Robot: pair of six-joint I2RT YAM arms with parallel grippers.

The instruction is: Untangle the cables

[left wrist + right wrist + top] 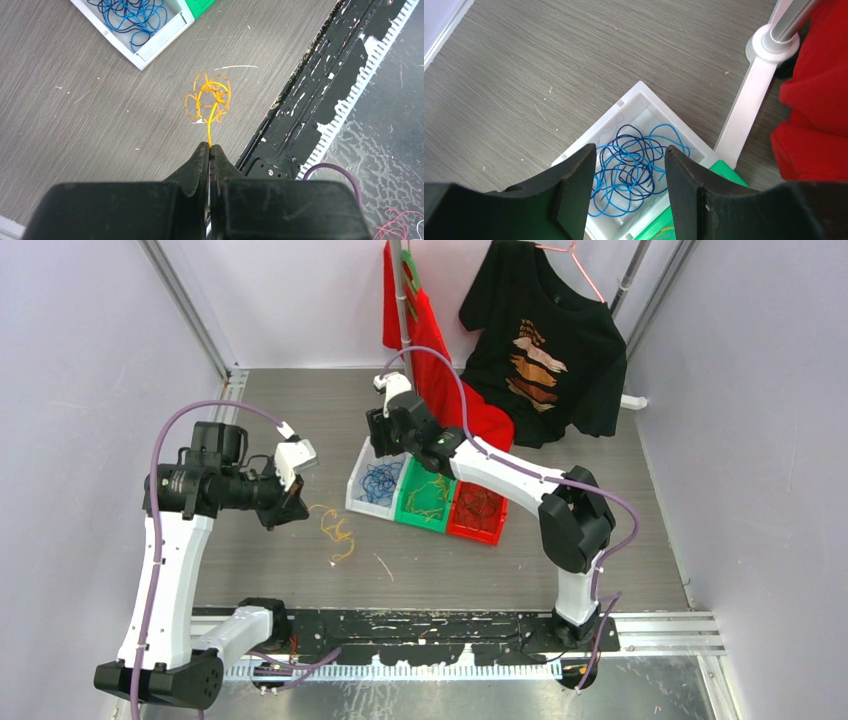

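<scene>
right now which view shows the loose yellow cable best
The left wrist view: the yellow cable sits mid-frame, loops distinct, one strand running into the shut left gripper. The top external view shows it only as a small tangle hanging from the left gripper. The right wrist view misses it, showing blue cables instead.

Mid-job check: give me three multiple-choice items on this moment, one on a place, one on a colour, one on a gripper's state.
1. Where do the blue cables lie?
A. white bin
B. green bin
C. bare table

2. What colour is the cable in the left gripper?
A. blue
B. yellow
C. black

3. How is the right gripper?
A. shut on a wire
B. open, empty
C. shut, empty

Answers: 1 A, the right wrist view shows them coiled inside it. 2 B, a yellow strand runs out of the closed fingertips. 3 B, its fingers stand apart over the bin.
</scene>
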